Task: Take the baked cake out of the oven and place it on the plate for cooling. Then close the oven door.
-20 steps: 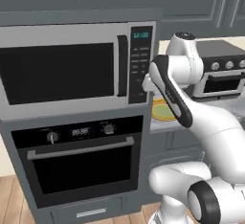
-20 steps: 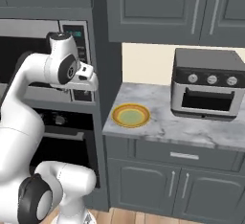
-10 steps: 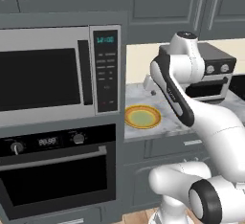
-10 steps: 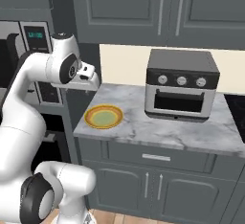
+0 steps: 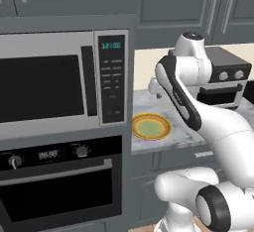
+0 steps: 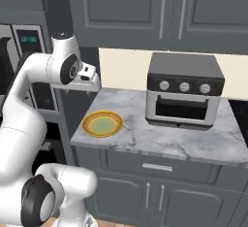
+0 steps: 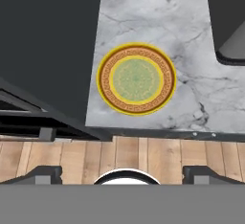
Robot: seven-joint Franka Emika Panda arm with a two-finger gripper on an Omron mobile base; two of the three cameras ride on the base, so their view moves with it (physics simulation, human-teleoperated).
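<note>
- Oven (image 5: 59, 186) low left under microwave (image 5: 54, 85), door (image 5: 59, 196) shut.
- Counter (image 6: 193, 138) marble; toaster oven (image 6: 185, 89) at back.
- Plate (image 7: 136, 79) bare, near counter's front left corner.
- Gripper (image 7: 122, 173) high over plate, fingers wide apart, holding nothing.

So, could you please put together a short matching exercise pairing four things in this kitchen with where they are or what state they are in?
Things:
1. plate
2. oven door
3. toaster oven
4. gripper

Descriptions:
A. shut, below the microwave
B. open, holding nothing
C. bare, near the counter's front edge
D. at the back of the counter, by the wall

Pairs: 1-C, 2-A, 3-D, 4-B
</note>
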